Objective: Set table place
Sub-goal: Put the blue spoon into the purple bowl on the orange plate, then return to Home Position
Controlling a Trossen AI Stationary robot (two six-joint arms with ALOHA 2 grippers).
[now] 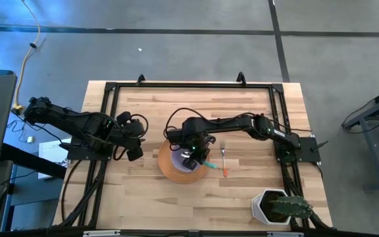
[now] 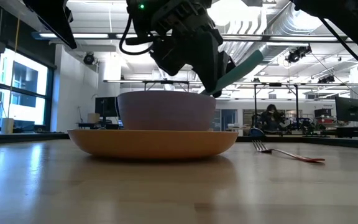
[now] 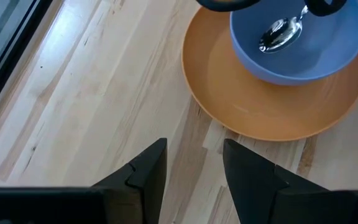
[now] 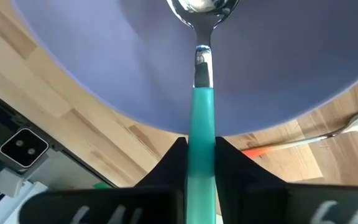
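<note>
A lavender bowl (image 2: 165,111) sits in the round orange plate (image 2: 154,143) on the table's middle. My right gripper (image 1: 193,153) is above the bowl, shut on a spoon with a teal handle (image 4: 201,130); its metal head (image 3: 279,35) is inside the bowl. A fork with an orange handle (image 1: 224,160) lies flat on the table just right of the plate. My left gripper (image 3: 194,171) is open and empty, high over the table left of the plate. My right gripper pinches the spoon's teal handle (image 4: 201,158) between its two fingers, which lie along the handle. The fingers come from above, slanting down into the bowl. The spoon is tilted, its head (image 4: 202,7) down in the bowl and its handle's free end (image 2: 253,59) sticking up.
A white angular pot with a green plant (image 1: 278,207) stands at the table's near right corner. The black rail frame (image 1: 189,84) runs around the top. Bare wood (image 1: 143,197) lies near the front edge and left of the plate.
</note>
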